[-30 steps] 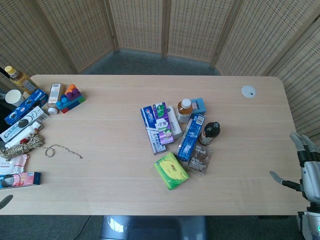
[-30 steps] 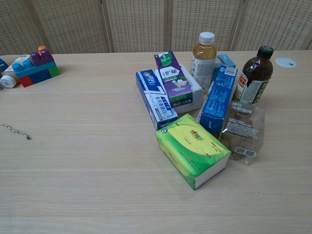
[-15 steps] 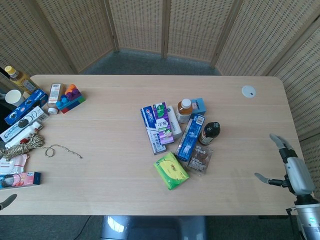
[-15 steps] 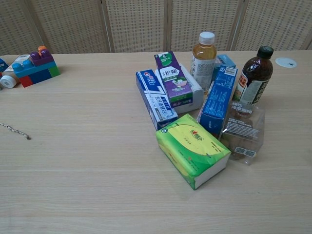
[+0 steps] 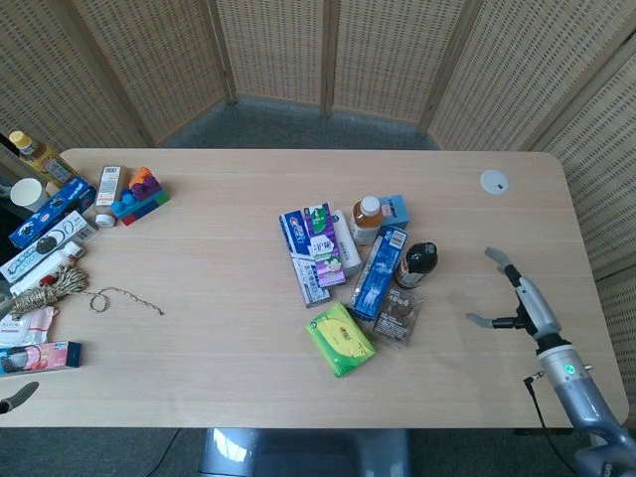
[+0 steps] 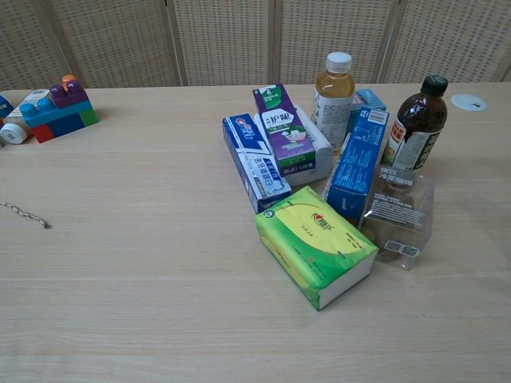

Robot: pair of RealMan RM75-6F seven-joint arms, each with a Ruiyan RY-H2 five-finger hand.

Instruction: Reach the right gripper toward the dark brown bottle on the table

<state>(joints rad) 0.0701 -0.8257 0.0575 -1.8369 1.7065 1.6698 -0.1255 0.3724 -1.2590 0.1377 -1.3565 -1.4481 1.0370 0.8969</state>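
Observation:
The dark brown bottle (image 5: 416, 262) (image 6: 417, 132) stands upright with a black cap, at the right side of a cluster of packages in the middle of the table. My right hand (image 5: 520, 301) hangs over the table to the right of the bottle, about a hand's length away, fingers spread and holding nothing. It shows only in the head view. Of my left hand only a grey tip (image 5: 10, 399) peeks in at the lower left corner, too little to judge.
Around the bottle: a tall blue box (image 5: 379, 271), an amber bottle with a white cap (image 5: 366, 219), a clear snack pack (image 5: 397, 316), a green tissue pack (image 5: 340, 339), toothpaste boxes (image 5: 306, 254). A white disc (image 5: 494, 181) lies far right. Toys and boxes crowd the left edge.
My right hand has come down from the table's right edge and moved left over the tabletop toward the bottle. The objects have stayed put.

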